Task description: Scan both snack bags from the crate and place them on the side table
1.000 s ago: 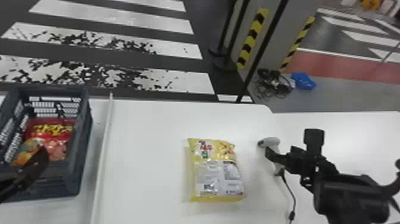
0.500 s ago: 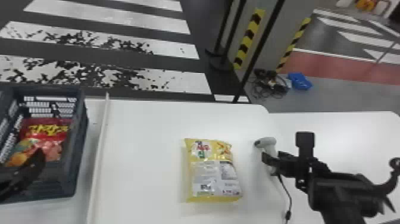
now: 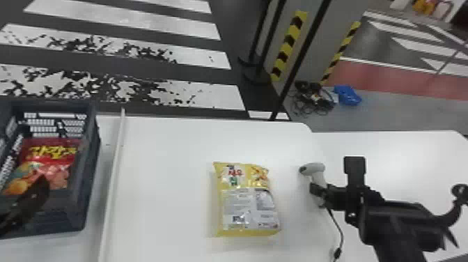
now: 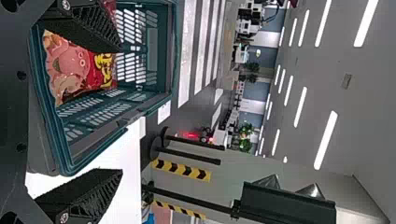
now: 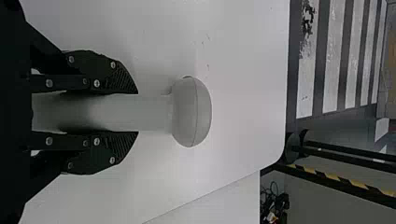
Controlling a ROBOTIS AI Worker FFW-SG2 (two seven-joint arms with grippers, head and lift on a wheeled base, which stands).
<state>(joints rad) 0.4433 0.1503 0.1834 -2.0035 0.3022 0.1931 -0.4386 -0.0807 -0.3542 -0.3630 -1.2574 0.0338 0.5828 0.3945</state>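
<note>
The red snack bag (image 3: 48, 160), a glossy plastic packet with a picture of pink and orange food, lay inside the dark plastic crate with slotted walls (image 3: 85, 205). The black left gripper (image 3: 29, 203) was over the crate, one finger partly covering the packet's lower part in the head view. In the left wrist view its two ridged fingers stood wide apart with nothing held, one across the red bag and the other outside the crate's rim. Large yellow lettering ran over the packet's red upper part.

The second packet, a yellow plastic snack bag (image 3: 245, 179), lay flat on the white tabletop (image 3: 167, 181), between the crate and the light grey handheld scanner (image 3: 315, 168). It showed red and dark lettering at its far end beside a small food picture, then a pale label panel (image 3: 236, 205) of fine print with a small square code.

The black right gripper (image 3: 319, 195) was closed around the scanner's handle, a finger pressed on each side, near the yellow bag but apart from it. The scanner's dark front faced the bag's side of the table, and a thin black cord (image 3: 337, 223) hung below. A long white strip (image 3: 113, 181) ran between crate and yellow bag.
</note>
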